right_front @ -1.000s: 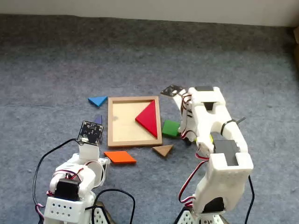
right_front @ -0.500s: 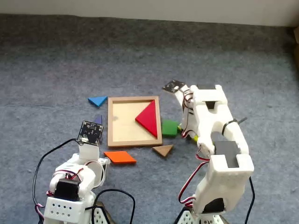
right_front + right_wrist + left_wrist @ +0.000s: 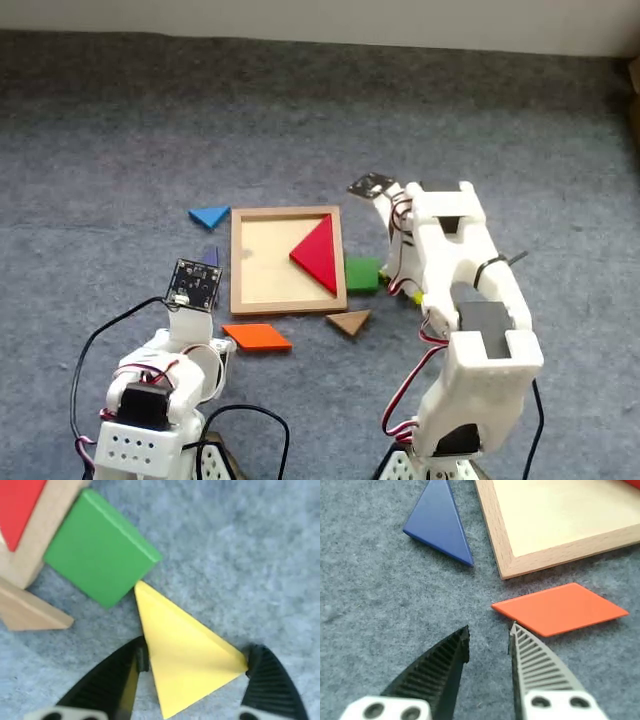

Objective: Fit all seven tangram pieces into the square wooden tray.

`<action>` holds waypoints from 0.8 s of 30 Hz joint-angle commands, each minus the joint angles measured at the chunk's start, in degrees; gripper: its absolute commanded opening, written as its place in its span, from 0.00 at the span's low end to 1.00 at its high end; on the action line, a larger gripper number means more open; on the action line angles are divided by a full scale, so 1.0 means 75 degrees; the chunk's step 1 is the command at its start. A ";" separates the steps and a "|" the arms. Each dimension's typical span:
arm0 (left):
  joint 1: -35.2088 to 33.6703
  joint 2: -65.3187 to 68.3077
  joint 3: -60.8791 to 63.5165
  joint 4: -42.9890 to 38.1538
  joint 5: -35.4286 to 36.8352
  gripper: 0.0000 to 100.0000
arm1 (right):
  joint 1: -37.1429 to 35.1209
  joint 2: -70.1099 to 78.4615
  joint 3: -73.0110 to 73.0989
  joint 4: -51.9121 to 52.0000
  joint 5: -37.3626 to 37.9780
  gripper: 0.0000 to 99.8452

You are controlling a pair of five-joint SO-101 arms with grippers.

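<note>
The square wooden tray (image 3: 288, 300) lies mid-table with a red triangle (image 3: 320, 255) in its right part. A green square (image 3: 362, 274) rests against the tray's right rim, and in the right wrist view the green square (image 3: 100, 555) touches a corner of the yellow triangle (image 3: 185, 655). My right gripper (image 3: 195, 655) is closing on that yellow triangle, which lies on the carpet. My left gripper (image 3: 488, 635) is open just above the carpet, beside the orange parallelogram (image 3: 560, 609). A dark blue triangle (image 3: 440, 522) lies left of the tray (image 3: 540, 550).
A brown triangle (image 3: 349, 321) lies below the tray's right corner, and a light blue triangle (image 3: 209, 215) sits off its upper left corner. The right arm (image 3: 455, 270) stands over the carpet right of the tray. Grey carpet stretches toward the far wall.
The right arm's wrist has shifted slightly over the yellow triangle, and the green square has moved a little toward the tray. The left arm has kept still.
</note>
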State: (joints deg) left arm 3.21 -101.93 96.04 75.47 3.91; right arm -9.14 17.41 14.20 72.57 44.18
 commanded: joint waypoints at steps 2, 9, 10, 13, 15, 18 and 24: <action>0.0123 -0.0275 0.0147 0.0023 0.0047 0.15 | -0.0182 -0.0217 -0.0404 0.0979 -0.0340 0.22; 0.0123 -0.0275 0.0147 0.0023 0.0047 0.15 | -0.0193 -0.0662 -0.0990 0.1811 -0.0692 0.22; 0.0123 -0.0275 0.0147 0.0023 0.0047 0.15 | -0.0217 -0.0721 -0.1002 0.1823 -0.0914 0.22; 0.0123 -0.0275 0.0147 0.0023 0.0047 0.15 | -0.0393 -0.0920 -0.1330 0.1846 -0.1453 0.22; 0.0123 -0.0275 0.0147 0.0023 0.0047 0.15 | -0.0486 -0.1037 -0.1577 0.1881 -0.1875 0.22; 0.0123 -0.0275 0.0147 0.0023 0.0047 0.15 | -0.0779 -0.1119 -0.1940 0.1881 -0.2391 0.22; 0.0123 -0.0275 0.0147 0.0023 0.0047 0.15 | -0.1916 -0.1084 -0.2221 0.1483 -0.2239 0.21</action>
State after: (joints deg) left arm 3.21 -101.93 96.04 75.47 3.91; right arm -17.58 12.84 1.19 86.11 26.59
